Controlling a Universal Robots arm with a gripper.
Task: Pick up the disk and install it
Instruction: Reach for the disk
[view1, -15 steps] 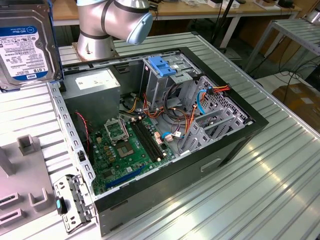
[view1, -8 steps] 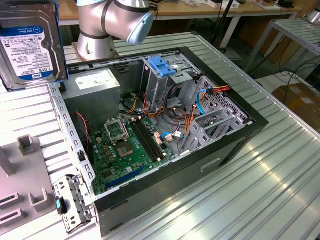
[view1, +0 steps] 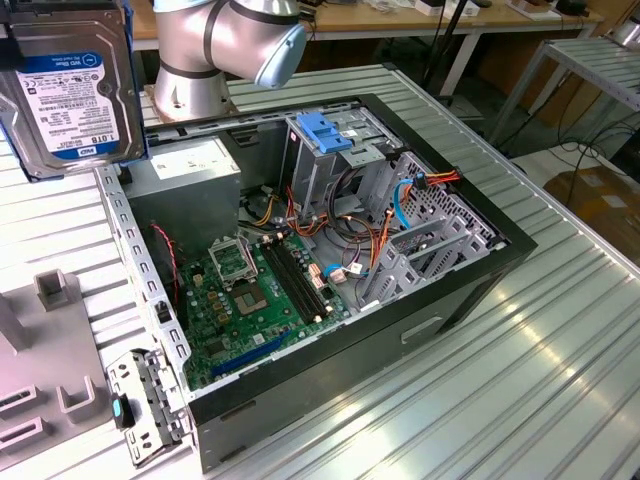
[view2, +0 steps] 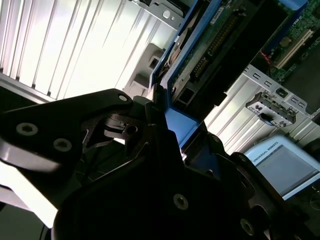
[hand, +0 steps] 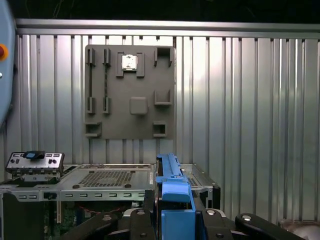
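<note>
My gripper (hand: 175, 219) has its fingers clamped on the disk (view1: 68, 88) by the blue rails (hand: 172, 181), so I'd carry it level, well clear above the case (view1: 455, 300).

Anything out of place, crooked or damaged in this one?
Nothing looks damaged or spilled. The disk hangs in the air at the exterior view's upper left, clamped by its blue frame in the gripper, outside the open computer case. That fits the task and is not a fault.
</note>
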